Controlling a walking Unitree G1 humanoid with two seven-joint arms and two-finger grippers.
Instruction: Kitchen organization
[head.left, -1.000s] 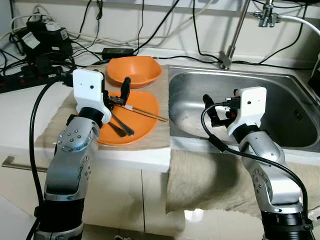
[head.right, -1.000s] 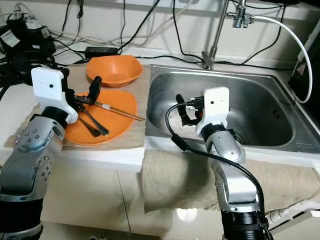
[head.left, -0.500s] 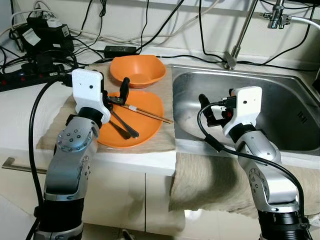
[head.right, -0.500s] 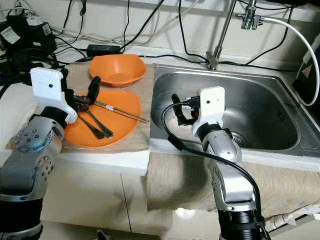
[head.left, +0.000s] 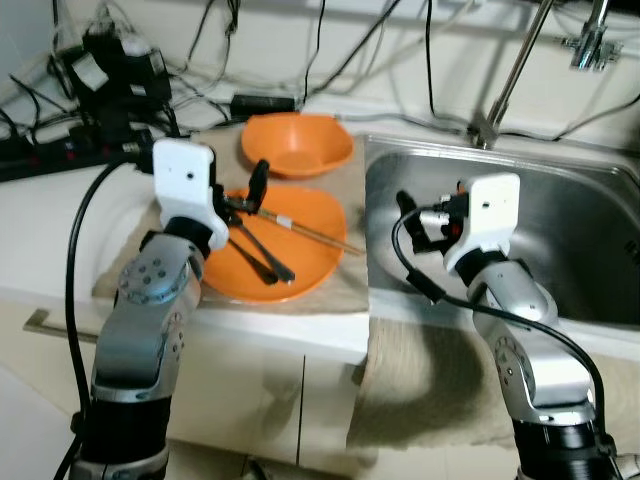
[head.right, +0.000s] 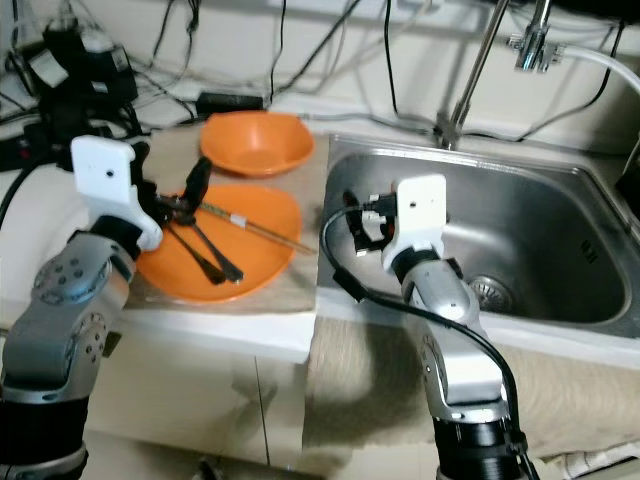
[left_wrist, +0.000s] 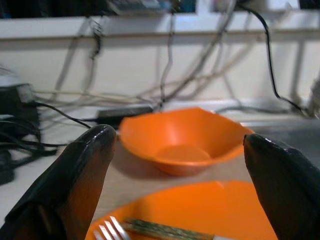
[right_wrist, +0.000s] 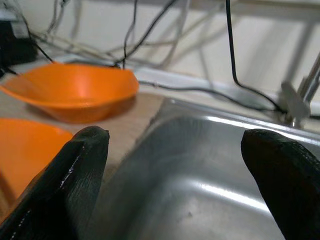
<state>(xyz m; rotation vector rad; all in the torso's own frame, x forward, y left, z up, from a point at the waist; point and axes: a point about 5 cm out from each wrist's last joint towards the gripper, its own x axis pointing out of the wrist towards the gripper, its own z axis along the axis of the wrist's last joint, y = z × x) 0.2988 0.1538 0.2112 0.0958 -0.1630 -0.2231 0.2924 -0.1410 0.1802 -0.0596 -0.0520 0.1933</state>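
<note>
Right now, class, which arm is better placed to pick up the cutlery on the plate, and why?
Left. Its open end effector hovers directly over the plate and cutlery. The right end effector, also open, sits over the sink, apart from the plate.

White wall (head.left: 400, 40) draped with black cables (head.left: 430, 60); white counter (head.left: 60, 230); pale cabinets (head.left: 250, 400) below.

counter: mat (head.left: 350, 280) on it, left of sink (head.left: 590, 250)
mat: plate (head.left: 300, 245) in front, bowl (head.left: 297, 145) behind
plate: fork (head.left: 262, 262) + chopsticks (head.left: 315, 232) on it
faucet (head.left: 510, 85): behind sink
towel (head.left: 430, 370): hangs over counter edge, before sink
</note>
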